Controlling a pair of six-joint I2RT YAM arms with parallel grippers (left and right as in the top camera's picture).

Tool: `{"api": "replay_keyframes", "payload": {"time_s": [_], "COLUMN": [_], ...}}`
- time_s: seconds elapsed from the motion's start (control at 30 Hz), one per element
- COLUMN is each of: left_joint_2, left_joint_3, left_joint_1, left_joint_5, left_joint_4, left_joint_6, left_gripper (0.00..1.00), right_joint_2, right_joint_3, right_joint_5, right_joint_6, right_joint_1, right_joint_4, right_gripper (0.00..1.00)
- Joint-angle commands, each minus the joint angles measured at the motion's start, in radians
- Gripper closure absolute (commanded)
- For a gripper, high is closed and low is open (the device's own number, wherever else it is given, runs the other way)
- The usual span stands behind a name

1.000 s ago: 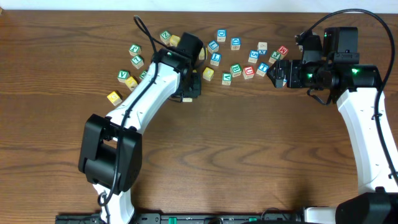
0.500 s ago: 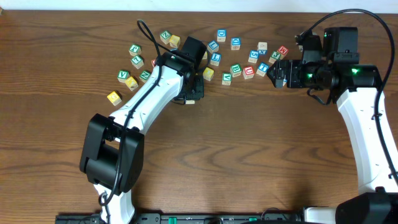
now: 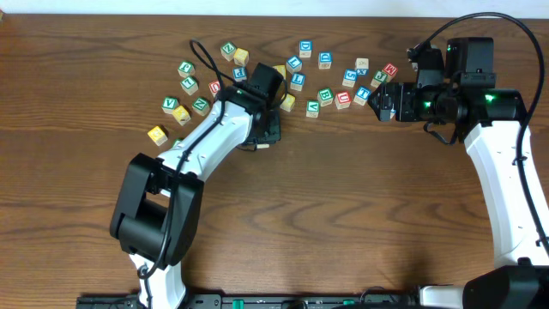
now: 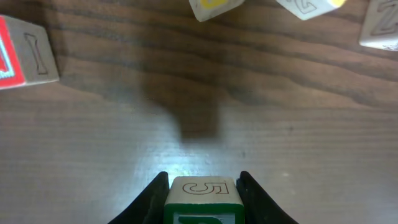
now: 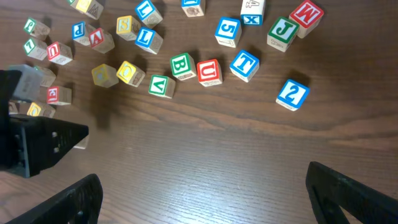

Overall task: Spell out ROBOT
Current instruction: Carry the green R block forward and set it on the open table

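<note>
Lettered wooden blocks lie scattered along the far side of the table. My left gripper (image 3: 268, 131) is shut on a green-faced block (image 4: 204, 194) whose top shows an outlined 5, and holds it just above the bare wood in front of the block cluster. My right gripper (image 3: 383, 101) is open and empty, hovering right of the blocks; its fingers frame bare wood (image 5: 205, 199). In the right wrist view I see a green B block (image 5: 182, 66), a red U block (image 5: 209, 71), a blue T block (image 5: 244, 65) and a blue 2 block (image 5: 291, 94).
A yellow block (image 3: 157, 134) sits apart at the left of the cluster. A red-faced block (image 4: 25, 53) lies to the left ahead of my left gripper, with further blocks along the top edge of that view. The left arm (image 5: 37, 140) shows in the right wrist view.
My left gripper has moved down a little with the block in it. The right arm has not moved.
</note>
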Motion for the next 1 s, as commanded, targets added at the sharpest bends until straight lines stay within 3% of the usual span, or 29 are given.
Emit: {"api": "replay_keyframes", "payload": {"time_s": [0.0, 0.33, 0.6, 0.83, 0.97], "left_joint_2": [-0.006, -0.006, -0.005, -0.007, -0.007], "left_joint_3": [-0.063, -0.096, -0.103, -0.085, 0.026], "left_joint_1": [-0.007, -0.06, -0.068, -0.058, -0.031], "left_joint_5": [-0.046, -0.115, -0.136, -0.135, -0.135], "left_joint_4": [0.051, 0.086, 0.094, 0.108, 0.06], "left_joint_6": [-0.009, -0.047, -0.055, -0.041, 0.016], "left_gripper": [0.7, 0.69, 0.53, 0.48, 0.46], "right_joint_2": [0.0, 0.0, 0.0, 0.0, 0.0], "right_joint_3": [0.02, 0.02, 0.02, 0.02, 0.02], "right_joint_5": [-0.006, -0.006, -0.006, -0.006, -0.006], "right_joint_6": [-0.005, -0.005, -0.005, -0.005, -0.005], "right_joint_1": [-0.013, -0.013, -0.013, -0.013, -0.013], "right_joint_4": [-0.001, -0.001, -0.001, -0.001, -0.001], "right_gripper": [0.01, 0.01, 0.01, 0.01, 0.01]}}
